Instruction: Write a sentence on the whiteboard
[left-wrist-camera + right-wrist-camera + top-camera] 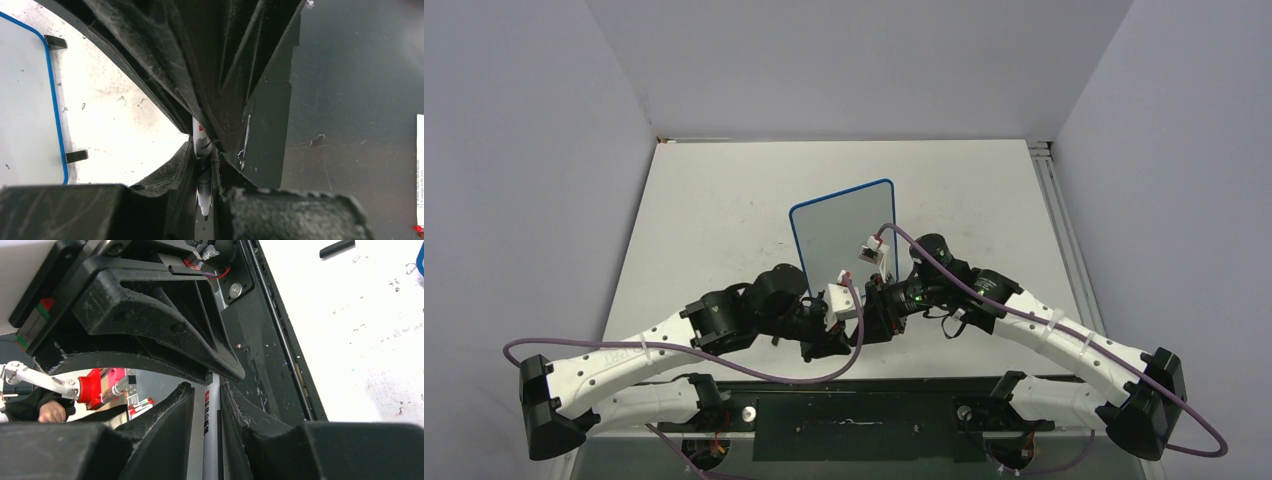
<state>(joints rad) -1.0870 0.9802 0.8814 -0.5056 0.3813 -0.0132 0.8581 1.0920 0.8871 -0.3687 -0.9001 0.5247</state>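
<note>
the small rectangular white board with a thin blue rounded-corner frame (844, 232) sat near the middle of the scuffed white tabletop (724, 220), turned slightly askew, just beyond the spot where the two arms met. from the left wrist its face looked a plain pale white with a few dark specks. two small black feet (76, 156) stuck out from its blue edge onto the table.

both arms reached inward at the near side of the table, nose to nose. the left gripper (204, 155) was clenched on a slim white marker pen with red print on its barrel (212, 430). the pen's dark tip pointed back between the left fingers (170, 170) toward that wrist camera. the barrel ran on into the right gripper (209, 390), whose black ribbed fingers (170, 415) flanked it closely. a thin gap showed on one side, so i could not tell whether that gripper was pressing on the pen or only standing around it.

purple cables (674, 350) looped from each arm. from the right wrist, a short black piece (337, 247) lay on the tabletop near the board's blue corner; what it was i could not tell.
</note>
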